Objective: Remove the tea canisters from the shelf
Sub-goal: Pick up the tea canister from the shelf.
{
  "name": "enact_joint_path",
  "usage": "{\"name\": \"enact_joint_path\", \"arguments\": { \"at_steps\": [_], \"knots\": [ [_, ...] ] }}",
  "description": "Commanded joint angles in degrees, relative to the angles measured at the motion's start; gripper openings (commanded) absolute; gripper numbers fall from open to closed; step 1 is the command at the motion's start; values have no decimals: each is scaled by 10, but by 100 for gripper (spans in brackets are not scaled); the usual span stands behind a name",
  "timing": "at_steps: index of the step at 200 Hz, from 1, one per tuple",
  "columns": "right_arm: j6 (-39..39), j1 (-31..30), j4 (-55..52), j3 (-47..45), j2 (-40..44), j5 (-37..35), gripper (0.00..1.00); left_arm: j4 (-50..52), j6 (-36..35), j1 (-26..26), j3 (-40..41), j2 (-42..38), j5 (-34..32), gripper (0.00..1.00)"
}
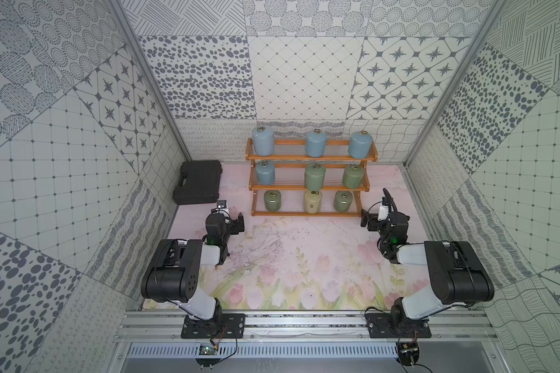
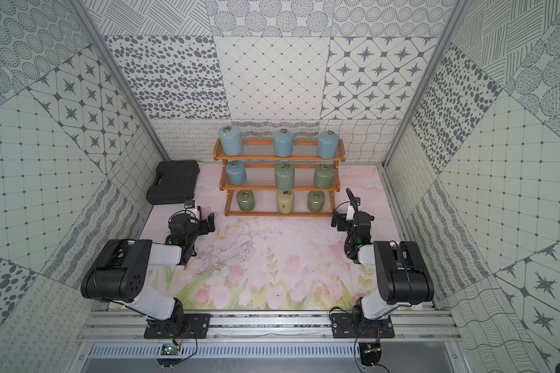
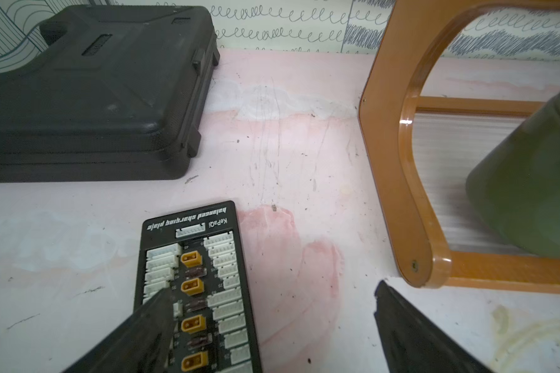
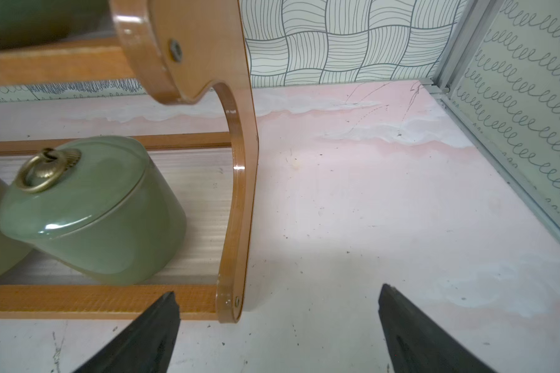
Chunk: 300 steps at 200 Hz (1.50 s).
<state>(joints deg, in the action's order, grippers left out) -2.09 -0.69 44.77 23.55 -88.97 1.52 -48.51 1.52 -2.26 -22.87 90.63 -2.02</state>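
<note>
The wooden shelf (image 1: 311,157) (image 2: 278,158) stands at the back of the table with tea canisters on all three tiers. Three light blue ones (image 1: 316,142) fill the top tier. The middle holds one blue (image 1: 265,172) and two green (image 1: 315,176). On the bottom, a cream one (image 1: 312,201) sits between two green (image 1: 272,200). My left gripper (image 1: 236,223) (image 3: 274,290) is open and empty, low by the shelf's front left foot (image 3: 414,268), with a green canister (image 3: 530,181) beyond. My right gripper (image 1: 367,221) (image 4: 278,292) is open and empty at the front right foot (image 4: 230,303), near the bottom right green canister (image 4: 94,210).
A black plastic case (image 1: 198,181) (image 3: 94,97) lies left of the shelf against the wall. A black charging board (image 3: 204,284) with yellow connectors lies on the table under my left finger. Patterned walls close in on three sides, and a metal rail (image 4: 498,155) edges the table at right.
</note>
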Motion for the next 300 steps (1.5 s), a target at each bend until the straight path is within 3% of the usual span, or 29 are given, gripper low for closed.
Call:
{"name": "enact_joint_path", "arguments": {
  "at_steps": [1,212,245,300],
  "knots": [
    [5,-3,24,4,0,2,100,-15,3,4,-5,1,13,100],
    [-4,-2,21,4,5,-14,100,-24,4,6,1,-3,20,100],
    [-4,-2,-86,24,78,-1,100,-30,4,4,27,-52,19,100],
    [-46,-5,-271,8,276,11,100,151,27,-14,-3,-222,13,100]
  ]
}}
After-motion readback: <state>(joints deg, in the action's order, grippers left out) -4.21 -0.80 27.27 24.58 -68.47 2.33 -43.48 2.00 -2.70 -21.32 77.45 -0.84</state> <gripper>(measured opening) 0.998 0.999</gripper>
